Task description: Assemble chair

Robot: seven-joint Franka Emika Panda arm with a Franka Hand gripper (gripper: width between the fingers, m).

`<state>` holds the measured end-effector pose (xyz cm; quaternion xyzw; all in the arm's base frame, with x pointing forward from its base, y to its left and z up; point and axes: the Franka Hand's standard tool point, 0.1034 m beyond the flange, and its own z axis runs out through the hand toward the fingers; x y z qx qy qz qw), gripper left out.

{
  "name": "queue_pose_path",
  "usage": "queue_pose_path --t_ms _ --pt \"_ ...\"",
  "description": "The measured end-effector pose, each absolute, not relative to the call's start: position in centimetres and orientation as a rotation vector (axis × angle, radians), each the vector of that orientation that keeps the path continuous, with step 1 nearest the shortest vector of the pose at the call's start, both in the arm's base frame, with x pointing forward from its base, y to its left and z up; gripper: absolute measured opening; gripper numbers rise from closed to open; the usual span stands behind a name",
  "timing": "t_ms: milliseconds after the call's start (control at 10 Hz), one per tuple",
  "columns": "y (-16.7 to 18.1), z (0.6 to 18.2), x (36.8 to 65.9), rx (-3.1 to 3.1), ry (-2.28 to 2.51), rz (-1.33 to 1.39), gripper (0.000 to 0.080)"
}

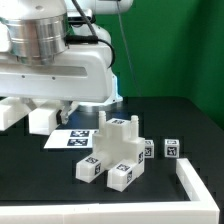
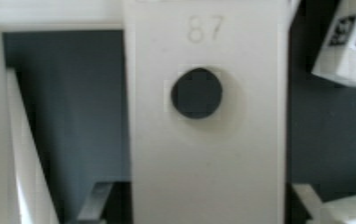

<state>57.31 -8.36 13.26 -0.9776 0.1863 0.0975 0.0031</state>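
Observation:
In the wrist view a flat white chair panel [image 2: 207, 150] with a round hole [image 2: 198, 92] runs between my fingers [image 2: 114, 200]. My gripper [image 2: 210, 205] stands with one jaw on each long edge and looks shut on the panel. In the exterior view the gripper is partly hidden under the arm, and the held white panel shows below it at the back left. A partly joined chair block assembly [image 1: 115, 152] with marker tags stands mid-table. Two small tagged blocks [image 1: 148, 150] [image 1: 172, 150] lie to its right.
The marker board [image 1: 72, 138] lies flat behind the assembly. A low white L-shaped corner rail [image 1: 196, 186] borders the front right. The white bar at the far left is part of the held panel. The arm's body fills the upper left of the exterior view. A tagged piece [image 2: 349, 45] shows in the wrist view.

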Motion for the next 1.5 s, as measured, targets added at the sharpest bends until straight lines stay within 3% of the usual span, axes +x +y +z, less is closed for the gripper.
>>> queue_pose_path --t_ms 200,400,900,1200,1500 --pt "-5.9 13.6 55.7 -2.999 0.882 0.307 0.0284" --pt "-1.3 14.5 55.1 -2.977 0.971 0.293 0.0284" --pt "-1.1 14.1 55.0 -2.985 0.951 0.236 0.0284" --pt "2.6 13.4 53.4 -2.988 0.941 0.151 0.0284" --pt "2.3 13.3 53.4 -2.992 0.932 0.156 0.0284"
